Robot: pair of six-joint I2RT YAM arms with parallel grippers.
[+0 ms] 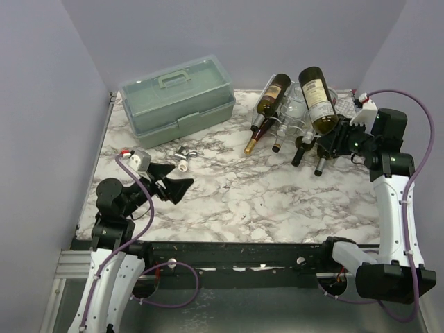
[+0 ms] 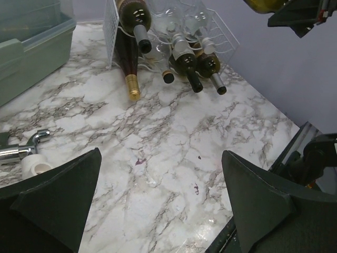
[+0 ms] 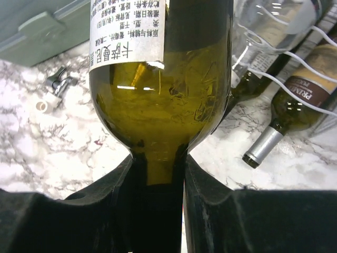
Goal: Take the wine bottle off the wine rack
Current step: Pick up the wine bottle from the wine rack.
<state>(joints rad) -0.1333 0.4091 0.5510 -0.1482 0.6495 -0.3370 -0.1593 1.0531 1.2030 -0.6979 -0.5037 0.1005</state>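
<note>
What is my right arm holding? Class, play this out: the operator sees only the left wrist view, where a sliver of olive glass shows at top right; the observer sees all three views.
Observer: A green wine bottle; the right jaws are shut round its neck.
Operator: Does it carry a label?
Observer: Yes, a white label printed with Chinese characters.
Operator: Which way does it point?
Observer: From above, its base points away and its neck back toward the right arm, over the right end of the wine rack.
</note>
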